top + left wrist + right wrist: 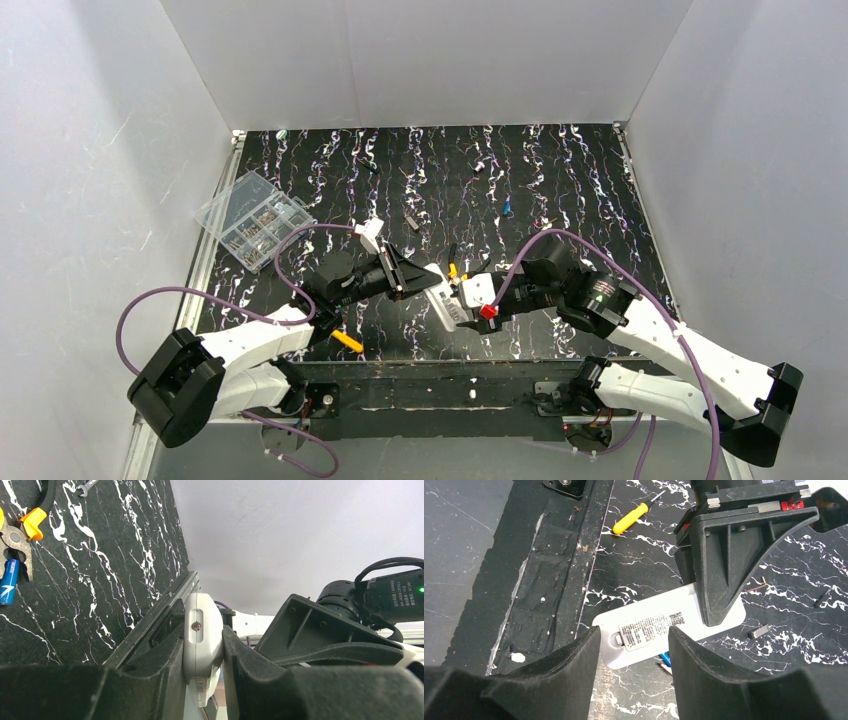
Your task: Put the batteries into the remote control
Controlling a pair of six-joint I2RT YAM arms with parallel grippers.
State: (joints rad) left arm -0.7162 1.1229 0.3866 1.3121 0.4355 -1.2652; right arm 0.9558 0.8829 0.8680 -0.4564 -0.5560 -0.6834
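Between the fingers [165, 660] of the left gripper [204, 635] sits the remote control [202, 650], a white handset held on edge, with both black pads pressed flat against its two broad faces. The grip is firm and closed on the casing; a small screw shows on the narrow side turned toward the wrist camera. Beyond those fingertips the remote juts out over the black marbled tabletop [125, 555].

Well off to the side of the left fingers, a blue battery [9, 580] lies on the tabletop, right against the metal jaws of the pliers [17, 540].

From the right wrist, the right gripper [633, 635] has its fingers [574, 670] spread apart. The free end of the remote, back face up with its printed label [649, 627], lies just past and between the two tips. Whether either tip touches the casing cannot be told. The left gripper's black finger clamps the remote's far end. Farther out beyond the right fingertips, a yellow-handled screwdriver [631, 517] rests on the tabletop.
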